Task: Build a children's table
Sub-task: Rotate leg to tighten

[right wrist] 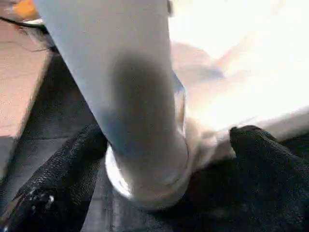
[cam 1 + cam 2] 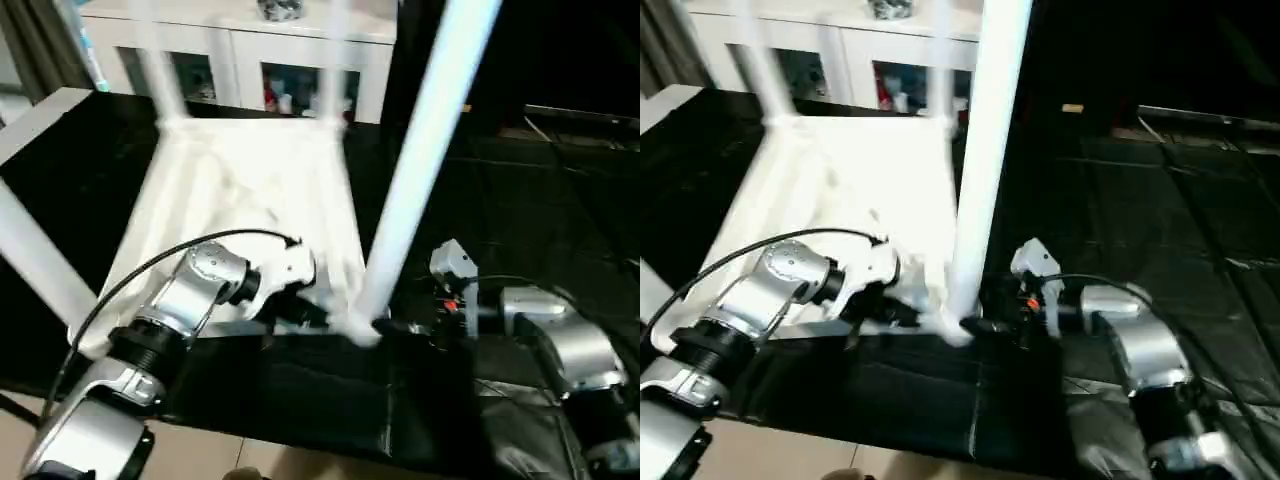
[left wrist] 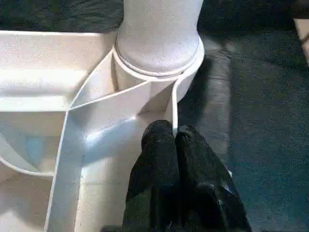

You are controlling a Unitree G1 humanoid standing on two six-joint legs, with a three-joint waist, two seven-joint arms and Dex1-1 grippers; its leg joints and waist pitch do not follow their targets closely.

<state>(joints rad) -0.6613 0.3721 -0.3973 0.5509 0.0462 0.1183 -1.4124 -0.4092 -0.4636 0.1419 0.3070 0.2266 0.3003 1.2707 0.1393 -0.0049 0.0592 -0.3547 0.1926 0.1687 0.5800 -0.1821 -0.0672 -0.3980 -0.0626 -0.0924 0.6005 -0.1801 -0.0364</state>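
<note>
The tabletop (image 2: 250, 190) lies underside up on the black surface (image 2: 560, 190), in front of the white cabinet (image 2: 240, 50); legs stand upright in its sockets, and the near-right leg (image 2: 420, 160) rises from the corner socket (image 3: 159, 63) closest to the robot; a further leg (image 2: 160, 70) stands at the far-left corner beside the cabinet. The left tool (image 3: 176, 145) is shut, its fingertips together on the thin rib just beside that corner socket; whether the rib is pinched between them cannot be told. The right tool (image 1: 164, 159) stands wide apart, one finger (image 1: 63, 169) on either side of the leg's base, not clamped on it. Judged from the ribbed moulding, the tabletop is light, stiff plastic, liable to slide on the surface; the ribs and rim offer the firmest purchase. The leg is a smooth, tapered tube, likely slippery; it is best taken low, close to the socket, where leverage is least and the taper widest.
</note>
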